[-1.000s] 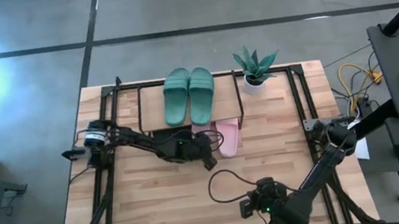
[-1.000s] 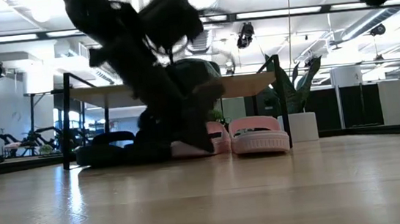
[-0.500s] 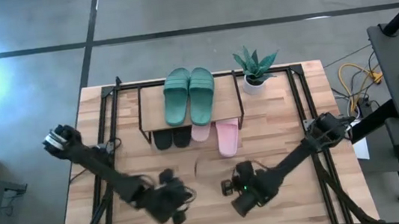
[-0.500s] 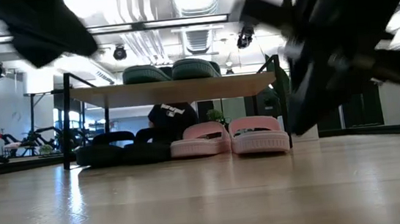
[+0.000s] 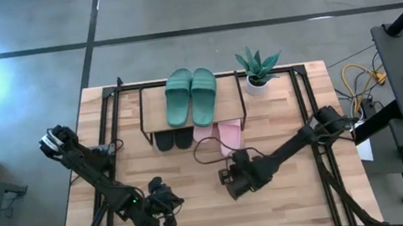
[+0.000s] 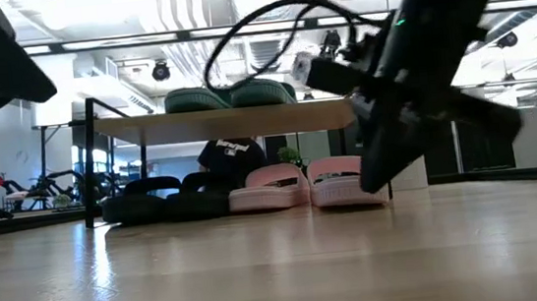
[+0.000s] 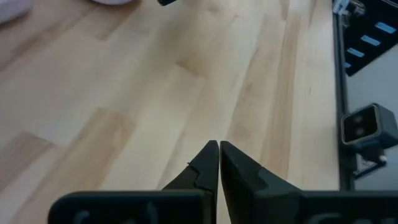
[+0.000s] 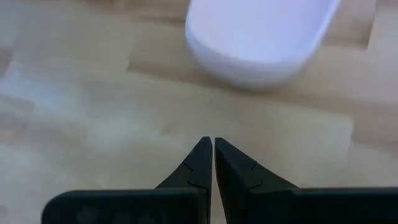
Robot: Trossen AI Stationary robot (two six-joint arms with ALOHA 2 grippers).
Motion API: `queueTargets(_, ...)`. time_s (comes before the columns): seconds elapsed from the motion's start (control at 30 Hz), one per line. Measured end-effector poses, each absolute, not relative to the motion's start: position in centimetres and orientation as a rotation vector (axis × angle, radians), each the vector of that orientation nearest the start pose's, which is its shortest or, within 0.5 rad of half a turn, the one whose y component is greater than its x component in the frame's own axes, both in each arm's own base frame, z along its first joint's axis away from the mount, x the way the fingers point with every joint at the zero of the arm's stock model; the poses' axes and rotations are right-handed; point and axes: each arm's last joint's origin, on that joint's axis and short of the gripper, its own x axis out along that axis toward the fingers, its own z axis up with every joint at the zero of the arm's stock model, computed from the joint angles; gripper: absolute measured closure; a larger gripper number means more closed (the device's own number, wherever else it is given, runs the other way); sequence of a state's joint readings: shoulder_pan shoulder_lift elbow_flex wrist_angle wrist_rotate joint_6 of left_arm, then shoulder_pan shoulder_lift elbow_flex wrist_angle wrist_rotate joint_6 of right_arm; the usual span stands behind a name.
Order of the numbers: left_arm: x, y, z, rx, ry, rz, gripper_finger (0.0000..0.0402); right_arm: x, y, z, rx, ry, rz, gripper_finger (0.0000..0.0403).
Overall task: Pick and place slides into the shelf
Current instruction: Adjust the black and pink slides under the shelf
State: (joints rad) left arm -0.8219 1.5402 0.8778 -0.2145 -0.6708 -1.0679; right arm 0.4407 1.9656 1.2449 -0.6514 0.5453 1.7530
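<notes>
Now the right gripper [image 5: 230, 186], fingers pinched shut and empty, sits near the pink slide [image 5: 229, 135] poking out from the shelf [image 5: 155, 118]. Best nudge its heel squarely inward. Left gripper [image 5: 169, 212] waits closed, well back.

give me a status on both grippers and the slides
Left gripper shut, empty. Right gripper shut, facing pink slide. Green pair atop shelf. Nothing blocking.

Two green rubber slides [image 5: 190, 96] on the shelf's pale wood top board [image 5: 153, 107]; black rubber slides [image 5: 173, 140] and pink rubber slides [image 5: 221, 135] beneath; light striped-grain wooden worktop [image 5: 198, 220]; green potted plant [image 5: 257, 65] in white pot
</notes>
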Motion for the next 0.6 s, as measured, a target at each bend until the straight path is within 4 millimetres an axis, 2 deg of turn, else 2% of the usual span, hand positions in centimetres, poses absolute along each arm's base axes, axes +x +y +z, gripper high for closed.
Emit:
queueTargets(0.2, 21.8, -20.7, 19.5, -0.426, 0.608, 0.219, 0.0401, 33.9, 11.3, 13.6, 0.834, 0.742, -1.070, 0.0390)
queueTargets(0.6, 21.7, -20.6, 19.5, -0.423, 0.603, 0.225, 0.0401, 33.9, 8.4, 12.6, 0.797, 0.737, -1.147, 0.0390)
